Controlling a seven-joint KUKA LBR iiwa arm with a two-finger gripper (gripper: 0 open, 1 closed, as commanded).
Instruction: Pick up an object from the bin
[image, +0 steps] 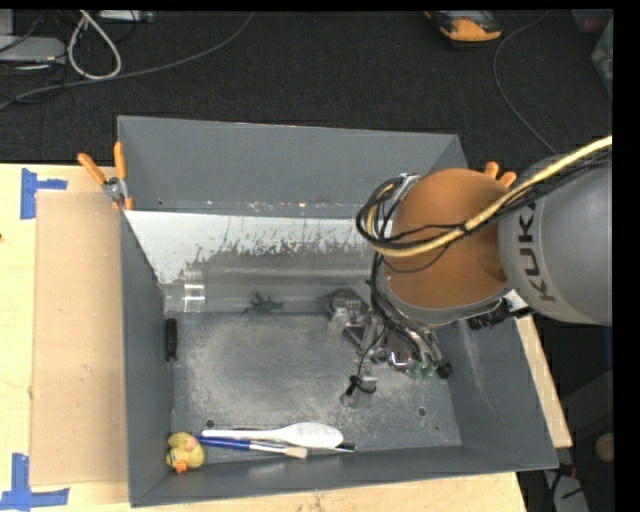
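Down low — claw (362, 382), opening impossible to tell, white spoon (310, 434) nearby, toward view's lower left.

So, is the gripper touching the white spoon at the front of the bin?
Apart. The camera view shows a strip of bare bin floor between the gripper and the white spoon, which lies beside a blue pen.

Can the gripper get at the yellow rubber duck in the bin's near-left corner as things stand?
Probably, but tight. The floor between the gripper and the small yellow rubber duck looks bare, yet the duck sits in a corner of the grey metal bin, a blue pen right beside it.
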